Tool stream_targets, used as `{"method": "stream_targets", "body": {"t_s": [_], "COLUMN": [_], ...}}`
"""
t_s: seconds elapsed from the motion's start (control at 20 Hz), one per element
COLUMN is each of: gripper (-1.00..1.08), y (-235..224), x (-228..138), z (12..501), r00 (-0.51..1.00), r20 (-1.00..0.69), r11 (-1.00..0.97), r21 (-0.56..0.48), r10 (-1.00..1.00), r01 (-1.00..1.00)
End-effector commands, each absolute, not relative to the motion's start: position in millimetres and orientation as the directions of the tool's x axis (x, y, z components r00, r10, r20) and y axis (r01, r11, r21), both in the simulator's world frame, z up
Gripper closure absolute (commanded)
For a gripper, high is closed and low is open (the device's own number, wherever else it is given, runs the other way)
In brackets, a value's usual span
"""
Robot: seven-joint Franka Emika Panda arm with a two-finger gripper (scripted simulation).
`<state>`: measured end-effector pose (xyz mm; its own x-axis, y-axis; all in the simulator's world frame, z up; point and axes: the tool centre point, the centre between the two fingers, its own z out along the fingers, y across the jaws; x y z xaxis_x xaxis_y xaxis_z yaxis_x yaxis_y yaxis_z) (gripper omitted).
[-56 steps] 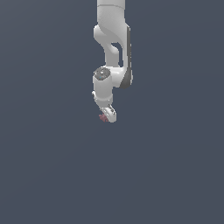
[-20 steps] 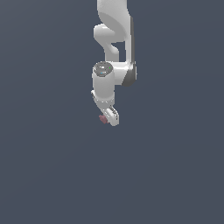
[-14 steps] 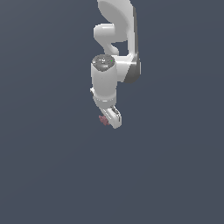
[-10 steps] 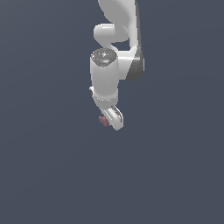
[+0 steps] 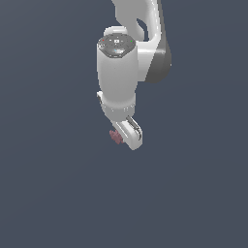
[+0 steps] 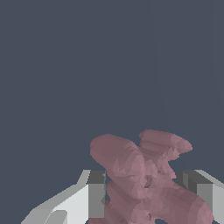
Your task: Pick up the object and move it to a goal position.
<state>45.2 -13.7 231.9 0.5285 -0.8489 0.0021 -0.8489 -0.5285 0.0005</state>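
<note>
The Panda arm (image 5: 131,53) hangs over a plain dark grey ground, and its gripper (image 5: 127,136) points downward. In the wrist view the fingers (image 6: 94,192) stand on both sides of the object (image 6: 144,179), a lumpy, dull pink-red thing of irregular shape, and they press against its body, so they are clenched on it. The lobes of the object stick out past the fingertips, because the grip takes it near its lower part and not at its middle.

In the exterior view only a small pink part of the object (image 5: 116,136) shows, at the exterior view's left of the white finger, which covers the rest. No worktop edge and no shadow can be seen under it, so it is not possible to say how high the object is held. No goal marker shows in either view.

The hold is probably kept tight so that the uneven shape cannot turn or slip during the carry. No brand, label or writing can be read on the arm or on the object.
</note>
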Motion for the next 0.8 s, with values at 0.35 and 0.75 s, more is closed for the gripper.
{"method": "stream_targets", "body": {"t_s": [0.35,0.75], "gripper": [1.08,1.08], "y": [-8,-6], "x": [81,95], "z": [270,284], "r00": [0.529,0.529], "r20": [0.001,0.0], "r11": [-0.529,-0.529], "r21": [0.0,0.0], "r10": [-0.849,-0.849], "r01": [-0.849,-0.849]}}
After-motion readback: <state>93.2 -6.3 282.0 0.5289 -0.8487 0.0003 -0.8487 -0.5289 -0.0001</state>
